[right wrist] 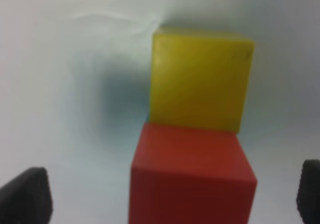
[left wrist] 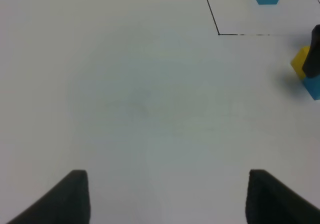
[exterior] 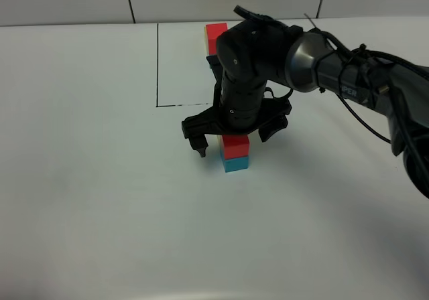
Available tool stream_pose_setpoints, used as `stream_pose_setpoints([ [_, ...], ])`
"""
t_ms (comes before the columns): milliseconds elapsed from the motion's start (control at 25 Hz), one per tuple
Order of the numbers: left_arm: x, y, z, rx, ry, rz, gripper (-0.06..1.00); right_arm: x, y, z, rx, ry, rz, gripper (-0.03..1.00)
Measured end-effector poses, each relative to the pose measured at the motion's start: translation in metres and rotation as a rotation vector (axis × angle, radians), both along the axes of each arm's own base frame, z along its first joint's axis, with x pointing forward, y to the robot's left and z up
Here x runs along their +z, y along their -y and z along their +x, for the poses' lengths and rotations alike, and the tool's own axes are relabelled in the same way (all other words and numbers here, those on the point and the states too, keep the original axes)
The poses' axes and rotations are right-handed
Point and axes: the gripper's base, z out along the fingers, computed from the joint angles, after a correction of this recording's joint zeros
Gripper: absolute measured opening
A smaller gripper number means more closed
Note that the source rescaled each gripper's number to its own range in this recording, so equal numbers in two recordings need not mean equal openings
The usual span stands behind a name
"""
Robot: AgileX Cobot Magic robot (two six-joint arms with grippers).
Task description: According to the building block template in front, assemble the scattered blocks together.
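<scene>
The surface [exterior: 87,199] is white and plain, with a thin black line [exterior: 157,65] drawn on it and a pale tiled wall behind. In the high view, the template [exterior: 215,35] stands at the back inside the line; its red top shows, and the rest is mostly hidden by the arm. Nearer the front, the red block [exterior: 235,146] sits on top of the blue block [exterior: 236,163]. The right gripper [exterior: 234,134] hangs just over that stack with its jaws spread wide on each side of the red block, not touching it. The arm reaches in from the right and bends down at the wrist. The left arm is not seen here.

In the left wrist view, the left gripper [left wrist: 165,196] shows 2 dark tips, apart, with only bare surface between them. It holds nothing. Far off are the template's blue bottom and part of the stack, with the yellow block [left wrist: 300,61] beside the blue one.

In the right wrist view, the red block is close up, and the yellow block sits right behind it, touching. The 2 jaw tips are far apart at the edges.

I think the build looks like the template now, so the job seems nearly done. What may be left is to lift the arm away.
</scene>
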Motion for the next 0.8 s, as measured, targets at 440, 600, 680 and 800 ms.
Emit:
stream_pose_setpoints([
  [440, 0.000, 0.000, 0.000, 0.001, 0.000, -0.001, 0.41, 0.061, 0.019, -0.015, 0.116, 0.029, -0.013, 1.00],
  [600, 0.000, 0.000, 0.000, 0.001, 0.000, -0.001, 0.41, 0.065, 0.041, -0.006, 0.128, 0.030, -0.032, 0.98],
  [680, 0.000, 0.000, 0.000, 0.001, 0.000, -0.001, 0.41, 0.068, 0.054, 0.000, 0.128, 0.035, -0.035, 0.98],
  [800, 0.000, 0.000, 0.000, 0.001, 0.000, -0.001, 0.41, 0.070, 0.078, 0.012, 0.113, 0.035, -0.023, 0.98],
])
